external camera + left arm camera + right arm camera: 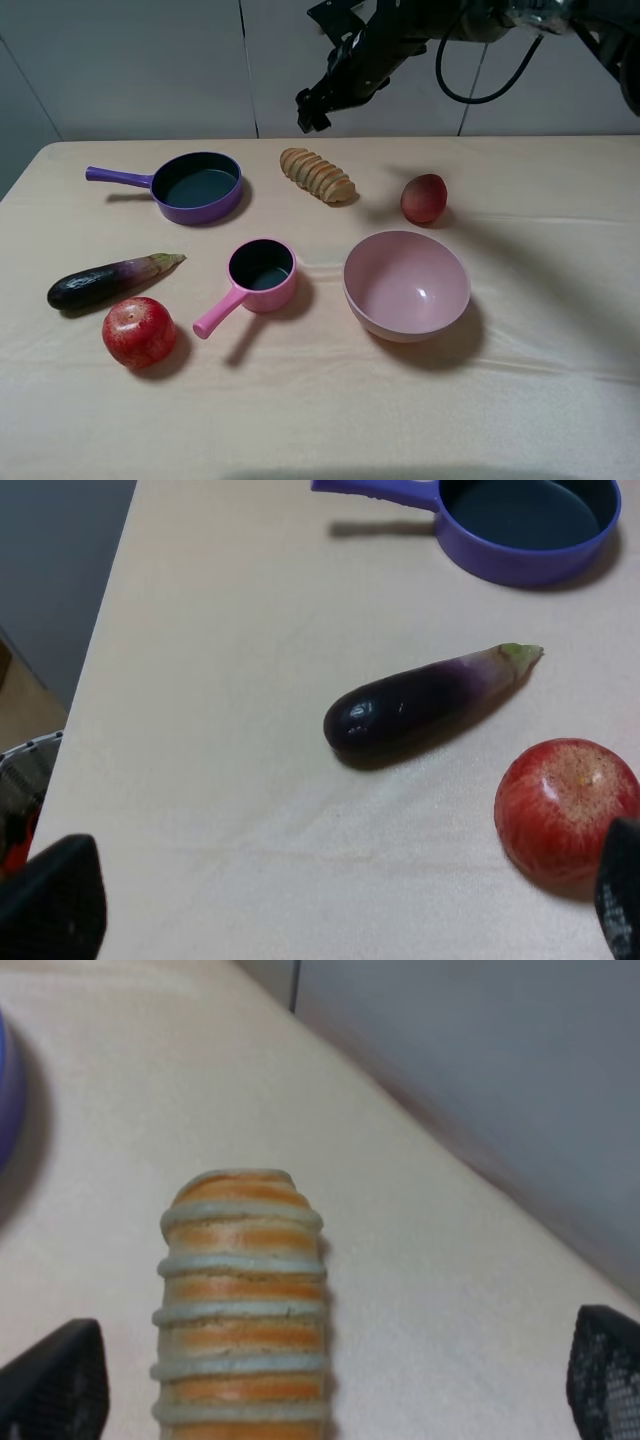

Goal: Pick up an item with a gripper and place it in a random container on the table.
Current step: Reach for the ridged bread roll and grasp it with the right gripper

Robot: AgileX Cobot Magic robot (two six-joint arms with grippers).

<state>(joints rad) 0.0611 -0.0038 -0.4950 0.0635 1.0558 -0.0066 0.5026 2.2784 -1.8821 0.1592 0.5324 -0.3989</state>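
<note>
Pincer hovers, jaws spread, above bread roll.

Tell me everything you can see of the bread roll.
The bread roll is an elongated tan-brown toy ringed with paler ridges, seemingly plastic. It lies on its side on the table near the far edge, aslant, between the purple pan and a red fruit, touching neither. Only the table touches it; the open right gripper hangs above, jaws wide of its sides.
</note>
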